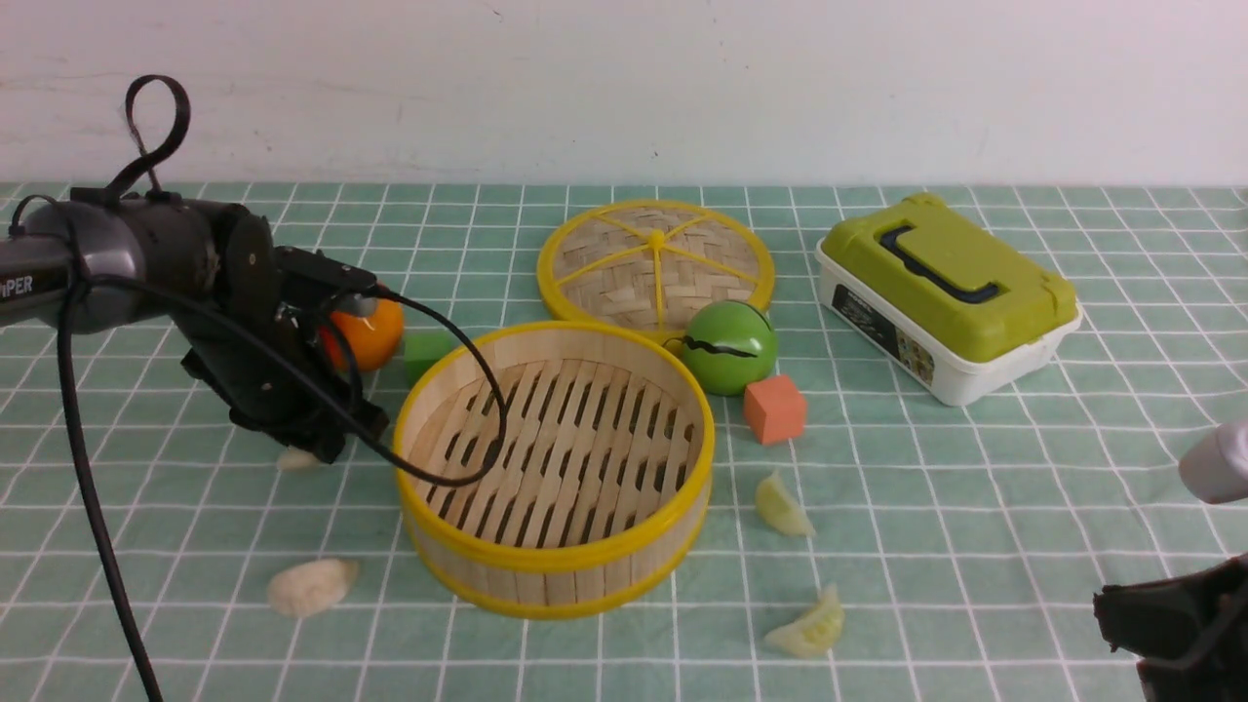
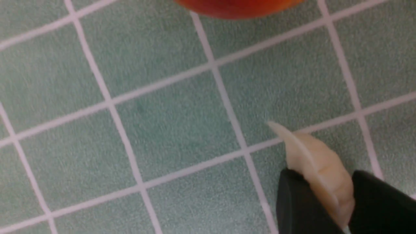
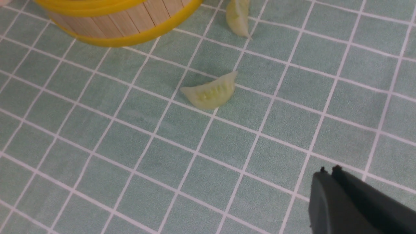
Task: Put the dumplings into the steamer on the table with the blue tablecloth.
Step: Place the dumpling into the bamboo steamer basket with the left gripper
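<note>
We list: one round bamboo steamer with slatted floor and yellow rims [image 1: 556, 575], on the worktop under pale teal, white-gridded cloth [image 1: 975, 565]. One cream-white crescent dumpling [image 2: 325, 172], between the fingers of our black left hand [image 2: 334, 201], closed on it. A second cream-white dumpling [image 1: 312, 587], left of the steamer. Two pale yellow-green dumplings [image 1: 783, 505] [image 1: 811, 626], to its right. Our black right hand [image 3: 328, 172], closed, gripping nothing.

A pale teal cloth [image 1: 955, 546] is crossed by white grid lines, and a round pale-wood bamboo steamer [image 1: 556, 570] is rimmed in bright yellow.
</note>
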Motion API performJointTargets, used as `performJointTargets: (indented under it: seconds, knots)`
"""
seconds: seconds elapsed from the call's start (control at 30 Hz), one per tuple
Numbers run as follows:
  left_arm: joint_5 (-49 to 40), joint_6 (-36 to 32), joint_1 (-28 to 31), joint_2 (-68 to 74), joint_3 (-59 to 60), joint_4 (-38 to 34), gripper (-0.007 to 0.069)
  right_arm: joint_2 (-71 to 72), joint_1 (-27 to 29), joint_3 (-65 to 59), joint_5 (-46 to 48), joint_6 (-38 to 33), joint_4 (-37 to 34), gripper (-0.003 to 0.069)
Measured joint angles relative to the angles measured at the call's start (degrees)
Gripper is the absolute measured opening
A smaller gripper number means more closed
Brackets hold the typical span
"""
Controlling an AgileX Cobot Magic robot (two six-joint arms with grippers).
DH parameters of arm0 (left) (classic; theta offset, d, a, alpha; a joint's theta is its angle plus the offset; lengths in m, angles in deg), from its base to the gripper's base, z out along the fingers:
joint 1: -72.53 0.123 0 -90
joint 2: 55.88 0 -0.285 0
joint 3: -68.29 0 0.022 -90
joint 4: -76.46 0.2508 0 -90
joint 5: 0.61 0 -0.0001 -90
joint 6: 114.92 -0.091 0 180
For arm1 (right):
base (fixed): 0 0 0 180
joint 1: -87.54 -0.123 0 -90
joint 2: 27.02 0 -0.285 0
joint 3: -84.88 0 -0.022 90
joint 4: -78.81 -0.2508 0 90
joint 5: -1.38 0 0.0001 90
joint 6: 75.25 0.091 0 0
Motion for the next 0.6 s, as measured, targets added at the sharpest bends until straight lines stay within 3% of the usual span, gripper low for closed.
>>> performJointTargets:
  seconds: [0.23, 0.33, 0.47, 0.6]
  knots:
    - [-11.96, 9.11, 0.0, -3.49, -5.48, -1.81, 0.0185, 0.0, 0.0, 0.0, -0.06, -0.18, -0.78, 0.0005]
    - [-15.84, 10.34, -0.14, -9.52, -9.82, -13.03, 0.0185, 0.0, 0.0, 0.0, -0.12, -0.18, -1.08, 0.0006]
    - [-14.06, 9.53, -3.19, -13.54, -11.57, -24.66, 0.0185, 0.0, 0.0, 0.0, -0.58, -0.28, -1.39, 0.0006]
    - [-11.39, 11.73, -8.62, -11.3, -11.66, -24.0, 0.0185, 0.0, 0.0, 0.0, -0.62, -0.28, -1.4, 0.0006]
